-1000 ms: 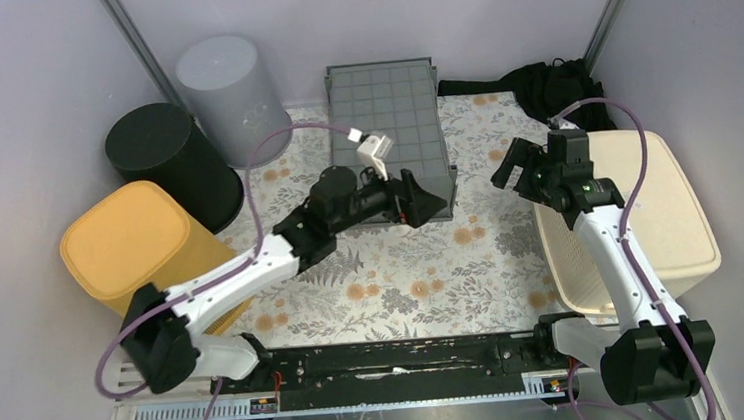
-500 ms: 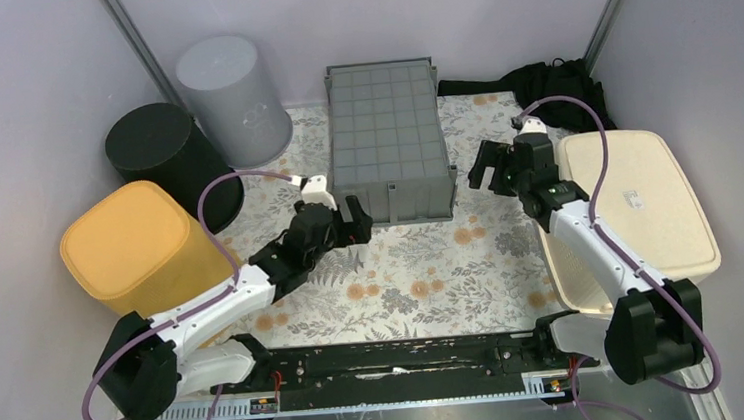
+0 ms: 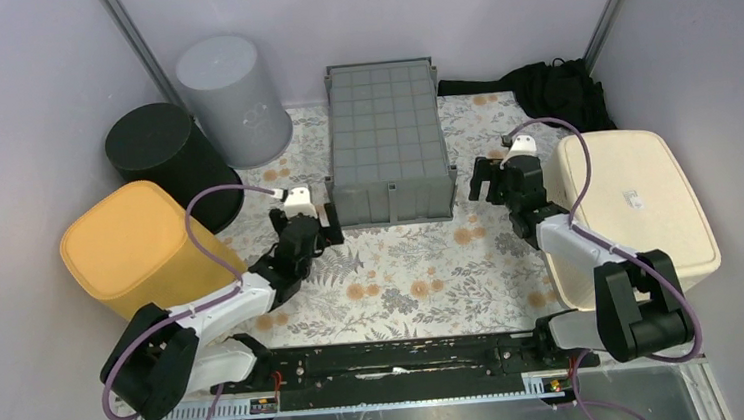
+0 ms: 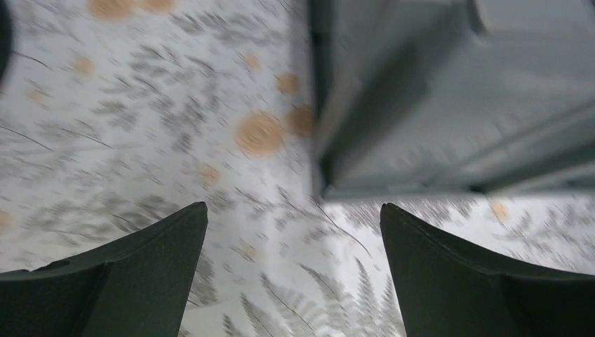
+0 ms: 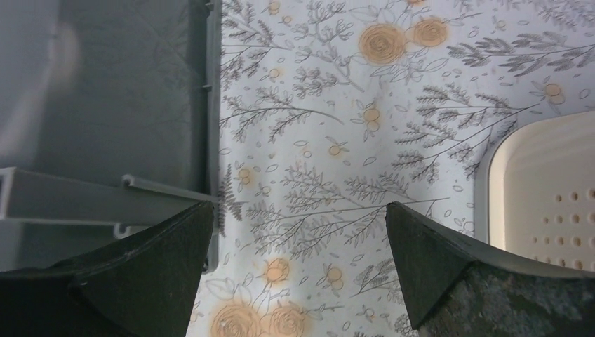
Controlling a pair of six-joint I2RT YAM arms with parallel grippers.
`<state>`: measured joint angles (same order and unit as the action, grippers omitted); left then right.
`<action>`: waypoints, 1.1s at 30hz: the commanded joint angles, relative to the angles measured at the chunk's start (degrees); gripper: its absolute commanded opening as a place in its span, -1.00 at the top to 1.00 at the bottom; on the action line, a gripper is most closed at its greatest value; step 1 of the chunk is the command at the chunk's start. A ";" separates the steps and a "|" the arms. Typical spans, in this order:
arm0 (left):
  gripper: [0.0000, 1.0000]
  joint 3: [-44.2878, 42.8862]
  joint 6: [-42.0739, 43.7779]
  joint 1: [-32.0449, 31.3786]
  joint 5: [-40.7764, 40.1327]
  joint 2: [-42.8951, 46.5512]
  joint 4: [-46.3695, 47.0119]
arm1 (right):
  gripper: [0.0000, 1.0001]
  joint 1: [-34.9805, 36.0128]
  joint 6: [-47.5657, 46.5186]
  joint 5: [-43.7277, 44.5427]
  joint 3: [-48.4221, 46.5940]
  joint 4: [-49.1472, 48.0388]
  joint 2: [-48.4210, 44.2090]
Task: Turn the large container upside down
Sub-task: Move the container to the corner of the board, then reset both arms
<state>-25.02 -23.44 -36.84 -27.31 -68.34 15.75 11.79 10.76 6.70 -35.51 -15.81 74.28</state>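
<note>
Fig.: Grey crate (image 3: 385, 134) at far centre of floral table (image 3: 403, 278), gridded face up.
Top view alone shows the whole crate, rect. w/ ribbed walls. L wrist view (blurred) gives only its near-left corner. R wrist view gives its right wall, rim ribs & a perforated cream basket (image 5: 547, 189). L gripper (image 4: 295, 210) & R gripper (image 5: 300, 210): jaws wide, holding nothing, each by a near corner.

Both arms (image 3: 225, 304): white links, blk joints, purple cables (image 3: 214, 190) + dark wedge pincer fingers (image 4: 140, 274)
</note>
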 commanded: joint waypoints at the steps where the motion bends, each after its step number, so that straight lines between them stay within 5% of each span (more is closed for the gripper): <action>1: -1.00 2.46 14.18 5.45 -5.07 1.50 16.08 | -0.99 0.46 -2.67 5.70 1.01 -10.92 2.00; 13: -1.00 6.25 16.91 26.65 5.79 -1.21 25.55 | -0.98 0.38 -5.73 9.09 3.12 -19.72 6.49; 20: -1.00 10.14 18.14 30.95 14.18 -7.41 37.00 | -0.99 0.10 -7.80 10.02 3.22 -23.40 7.76; 28: -1.00 7.31 18.68 33.84 19.62 -12.03 38.30 | -0.99 -4.84 -6.53 8.77 7.38 -27.34 5.31; 33: -1.00 13.27 19.71 34.44 21.58 -15.82 54.08 | -0.99 -7.09 -6.01 7.32 8.32 -30.39 5.69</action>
<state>-15.00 -5.91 -3.05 -8.86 -82.00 56.60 5.76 4.40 13.85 -26.68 -40.23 81.08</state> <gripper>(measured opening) 1.002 0.992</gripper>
